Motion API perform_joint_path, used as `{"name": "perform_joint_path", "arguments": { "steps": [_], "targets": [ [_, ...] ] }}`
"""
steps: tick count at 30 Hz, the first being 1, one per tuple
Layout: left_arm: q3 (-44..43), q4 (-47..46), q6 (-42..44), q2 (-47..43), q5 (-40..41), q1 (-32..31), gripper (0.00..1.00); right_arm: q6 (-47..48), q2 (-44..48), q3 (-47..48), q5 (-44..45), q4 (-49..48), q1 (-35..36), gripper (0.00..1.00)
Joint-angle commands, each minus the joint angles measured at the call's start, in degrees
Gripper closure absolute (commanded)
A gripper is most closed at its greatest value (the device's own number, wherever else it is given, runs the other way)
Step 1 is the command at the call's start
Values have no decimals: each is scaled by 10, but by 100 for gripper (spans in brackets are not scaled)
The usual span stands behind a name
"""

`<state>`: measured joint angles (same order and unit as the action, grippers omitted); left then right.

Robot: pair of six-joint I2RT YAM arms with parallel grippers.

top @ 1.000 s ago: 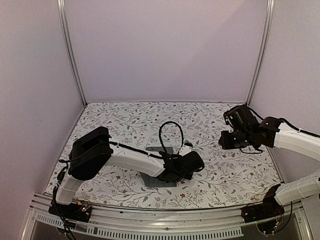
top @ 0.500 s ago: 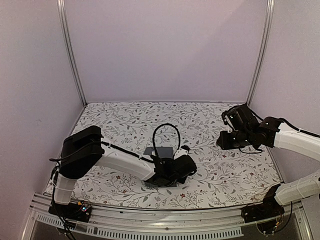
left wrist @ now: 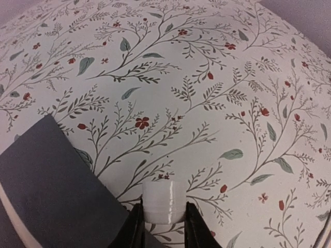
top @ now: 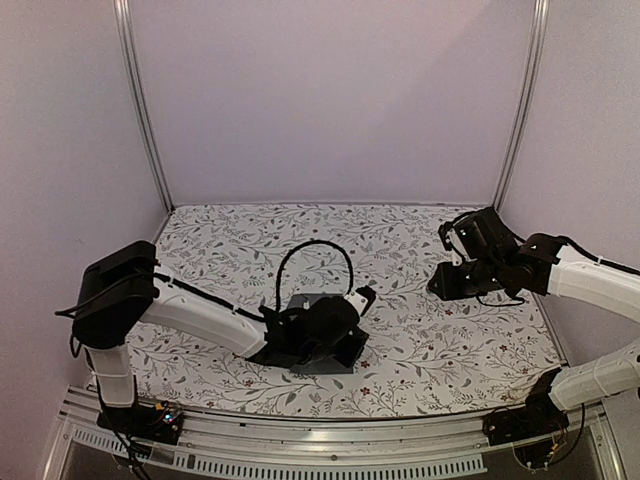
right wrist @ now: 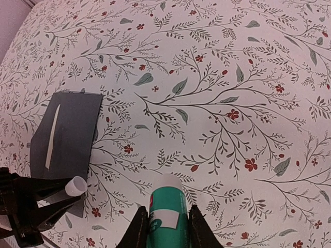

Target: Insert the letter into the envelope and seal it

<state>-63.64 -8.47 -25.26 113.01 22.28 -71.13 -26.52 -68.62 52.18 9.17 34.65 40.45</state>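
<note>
Your envelope (top: 325, 365) lies flat on the table (top: 450, 350), close to the middle of the near edge, with its long sides running away from you. In the right wrist view its face carries a thin pale strip (right wrist: 53, 137) along its length. The floral cloth (right wrist: 217, 98) covers the table all around it.

Your left arm (top: 200, 318) reaches low across from the left edge, and its wrist sits over the middle of the envelope, hiding that part from the overhead camera. The left gripper (left wrist: 164, 227) has its fingers drawn in narrow on a small white cap (left wrist: 164, 200), one finger against each side of it. The cap pokes out past the fingertips, just beyond the envelope's right-hand long edge and over bare cloth. You cannot tell from any view whether the cap touches the cloth.

Your right gripper (right wrist: 168, 230) hangs above the table near the right edge, well apart from the envelope. Its fingers are closed narrow on a teal tube (right wrist: 166, 212) with a white label, which sticks out between them towards the cloth. From that wrist camera you see the envelope off to the left, with the white cap and the dark left fingers (right wrist: 31, 206) just beside the envelope's nearer end.
</note>
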Motion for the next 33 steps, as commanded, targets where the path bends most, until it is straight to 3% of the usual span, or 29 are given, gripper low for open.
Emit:
{"name": "perform_joint_path", "arguments": {
  "steps": [1,8,13,22,33],
  "targets": [
    [87,-137,125,-89,-143,18,80,19,19,8,-103,-38,-1,100],
    [271,-338,249,-210,-264,31,80,40,52,-25,-343,-109,-1,100],
    [347,-421,252,-281,-336,58,83,29,61,-49,-452,-175,13,100],
    [424,-502,229,-375,-479,98,84,0,29,-22,-432,-240,115,100],
    [462,-491,220,-453,-534,124,87,-9,-40,66,-403,-260,194,100]
  ]
}}
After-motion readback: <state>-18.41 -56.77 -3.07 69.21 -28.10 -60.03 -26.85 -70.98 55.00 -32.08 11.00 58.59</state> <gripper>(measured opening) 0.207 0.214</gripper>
